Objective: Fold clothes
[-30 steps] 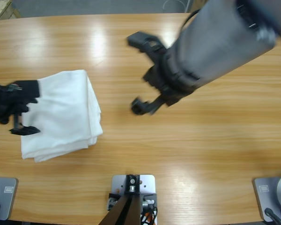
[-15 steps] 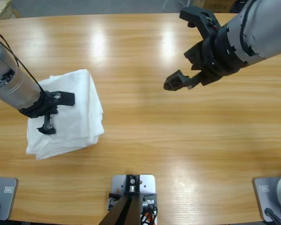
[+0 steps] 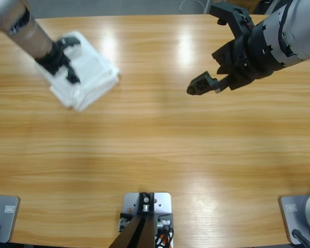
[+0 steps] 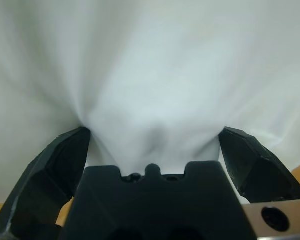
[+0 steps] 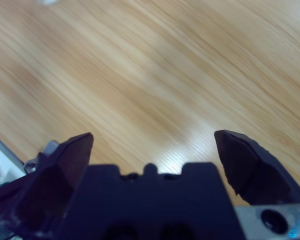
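Observation:
A folded white T-shirt (image 3: pixel 93 73) lies near the table's far left corner. My left gripper (image 3: pixel 72 60) comes down from the upper left and presses onto it, jaws spread open across the cloth. In the left wrist view the shirt (image 4: pixel 150 65) fills the picture and bulges between the wide-apart jaws of the left gripper (image 4: pixel 152 145). No print or label shows. My right gripper (image 3: pixel 202 50) hangs open above bare wood at the far right, well apart from the shirt. The right wrist view shows the right gripper (image 5: pixel 152 145) with nothing between its jaws.
The wooden table (image 3: pixel 160 150) runs the whole width of the high view, and its far edge (image 3: pixel 144 16) is close behind the shirt. The right wrist view shows mostly wood grain (image 5: pixel 140 75).
The left gripper has slid the folded shirt from the left front to the far left corner. The right arm drew back to the far right, then barely moved.

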